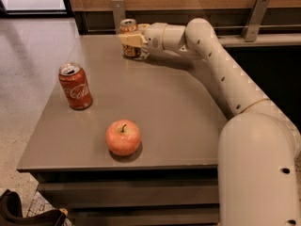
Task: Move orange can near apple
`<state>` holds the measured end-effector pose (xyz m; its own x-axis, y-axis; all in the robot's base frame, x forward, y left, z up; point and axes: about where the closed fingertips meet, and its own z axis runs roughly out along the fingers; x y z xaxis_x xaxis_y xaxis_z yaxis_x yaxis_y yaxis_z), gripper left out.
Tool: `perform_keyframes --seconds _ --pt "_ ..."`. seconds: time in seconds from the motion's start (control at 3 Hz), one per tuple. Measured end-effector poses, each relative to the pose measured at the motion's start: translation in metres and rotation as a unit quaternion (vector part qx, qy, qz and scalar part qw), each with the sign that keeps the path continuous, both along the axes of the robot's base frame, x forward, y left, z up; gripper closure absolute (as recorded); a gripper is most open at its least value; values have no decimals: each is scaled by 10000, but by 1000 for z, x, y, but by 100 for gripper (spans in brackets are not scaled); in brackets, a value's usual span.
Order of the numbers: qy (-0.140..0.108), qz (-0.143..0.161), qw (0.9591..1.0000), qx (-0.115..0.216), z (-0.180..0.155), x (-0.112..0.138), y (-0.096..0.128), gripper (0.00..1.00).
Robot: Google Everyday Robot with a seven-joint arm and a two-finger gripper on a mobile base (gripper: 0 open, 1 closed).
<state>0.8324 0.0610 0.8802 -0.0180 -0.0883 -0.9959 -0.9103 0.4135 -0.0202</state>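
The orange can (128,26), golden with a silver top, stands upright at the far edge of the grey table (183,121), left of centre. My gripper (131,40) reaches in from the right at the end of the white arm, and its fingers (127,37) are closed around the can's middle. The can's base touches the table. The apple (123,137), round and red-orange with a short stem, sits near the table's front edge, well in front of the can and apart from it.
A red Coca-Cola can (75,86) stands upright on the table's left side. Two metal brackets (118,9) (256,14) rise along the wooden back wall. The arm (221,65) spans the table's right side. A dark object (19,213) lies on the floor at front left.
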Motion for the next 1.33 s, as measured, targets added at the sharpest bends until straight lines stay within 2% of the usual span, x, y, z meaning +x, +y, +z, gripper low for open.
perform_keyframes --seconds 0.33,0.67,1.0,1.33 --pt "3 14 10000 1 0 0 2 100" --pt "-6 16 10000 4 3 -2 1 100" --pt "-96 -192 9997 -153 25 -13 -23 100" --pt "-275 -502 9977 -377 59 -36 -56 100"
